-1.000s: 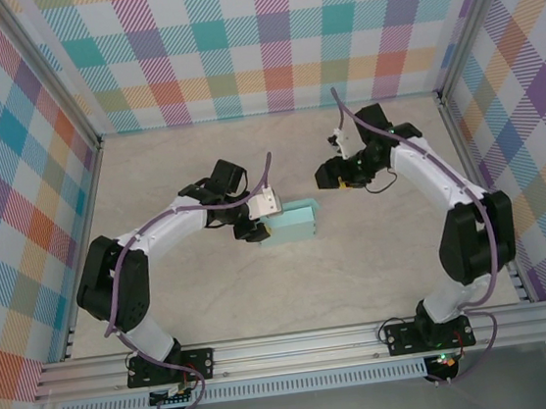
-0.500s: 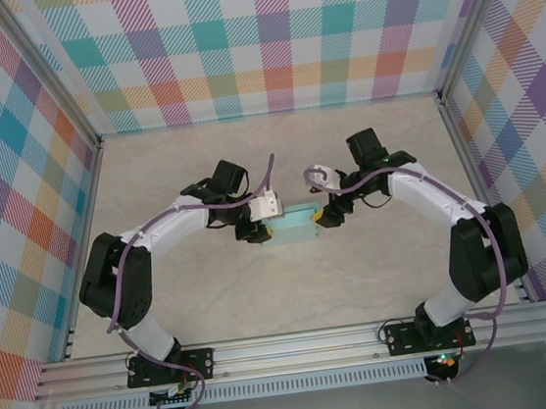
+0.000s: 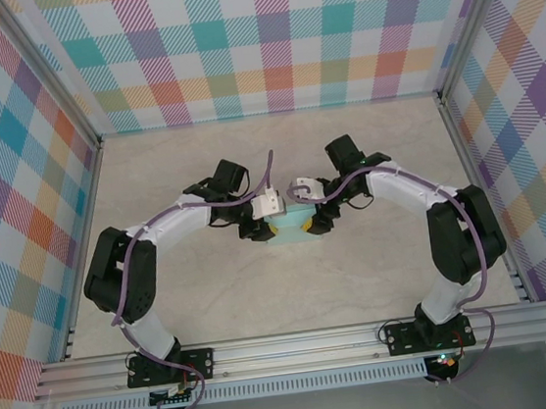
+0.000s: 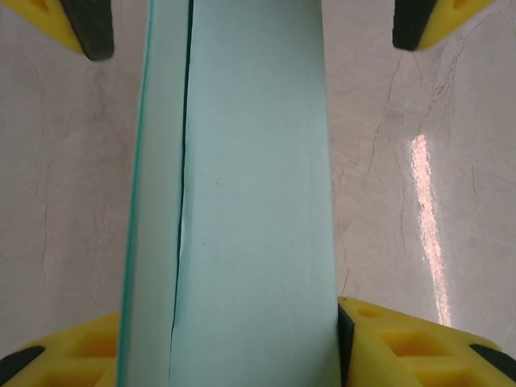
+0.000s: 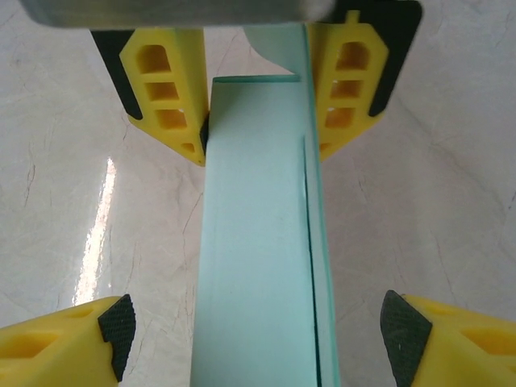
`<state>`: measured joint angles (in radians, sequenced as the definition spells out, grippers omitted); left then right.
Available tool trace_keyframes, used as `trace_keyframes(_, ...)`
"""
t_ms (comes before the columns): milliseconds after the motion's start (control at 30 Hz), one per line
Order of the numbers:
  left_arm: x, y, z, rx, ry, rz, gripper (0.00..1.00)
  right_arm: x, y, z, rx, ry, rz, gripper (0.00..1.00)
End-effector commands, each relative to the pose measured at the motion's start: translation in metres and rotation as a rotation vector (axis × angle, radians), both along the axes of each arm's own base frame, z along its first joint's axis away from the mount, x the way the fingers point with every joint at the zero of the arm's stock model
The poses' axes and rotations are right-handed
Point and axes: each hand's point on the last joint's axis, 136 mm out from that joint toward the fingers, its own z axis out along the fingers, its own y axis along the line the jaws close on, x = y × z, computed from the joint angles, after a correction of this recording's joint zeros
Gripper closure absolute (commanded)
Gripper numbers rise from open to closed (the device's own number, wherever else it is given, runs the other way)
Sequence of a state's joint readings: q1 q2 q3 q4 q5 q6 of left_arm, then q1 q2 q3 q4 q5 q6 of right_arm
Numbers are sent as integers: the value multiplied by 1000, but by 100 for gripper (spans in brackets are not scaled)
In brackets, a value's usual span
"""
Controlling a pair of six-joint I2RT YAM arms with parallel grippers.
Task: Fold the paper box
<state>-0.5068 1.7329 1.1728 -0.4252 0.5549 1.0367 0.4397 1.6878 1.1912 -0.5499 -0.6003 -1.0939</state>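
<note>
Right claw (image 5: 256,326) moved in astride paper box (image 5: 258,234), spread apart, left claw (image 4: 230,347) clamped on it.

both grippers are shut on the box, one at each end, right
No. The left gripper is shut on the box, but the right gripper is open: the right wrist view shows its fingers either side of the other end, clear of it.

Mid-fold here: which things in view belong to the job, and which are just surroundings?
Part of the job:
- paper box
- left tool, clamped on one end of the box
- right tool, open, straddling the other end without touching

Just surroundings:
- table
- checked walls
- metal frame rail
</note>
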Motion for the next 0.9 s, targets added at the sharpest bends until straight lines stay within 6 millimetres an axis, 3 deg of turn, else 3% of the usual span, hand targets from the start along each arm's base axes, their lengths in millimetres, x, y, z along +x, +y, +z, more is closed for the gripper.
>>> trace_keyframes(0, 7, -2, -3, -33, -1, 13, 49, 0, -3, -14, -55, -36, 27, 21)
trace_keyframes(333, 19, 0, 15, -125, 4, 85, 40, 14, -18, -32, -182, -94, -8, 46)
trace_keyframes(400, 24, 0, 26, -168, -23, 101, 38, 18, -20, -33, -201, -112, -19, 54)
trace_keyframes(600, 23, 14, 64, -320, 8, 193, 20, 31, -25, -35, -232, -155, -64, 61)
trace_keyframes(733, 40, 31, 107, -497, 21, 416, 18, 40, -22, -33, -208, -138, -124, 65)
trace_keyframes(867, 55, 59, 132, -574, 26, 651, 17, 43, -22, -37, -217, -90, -154, 65)
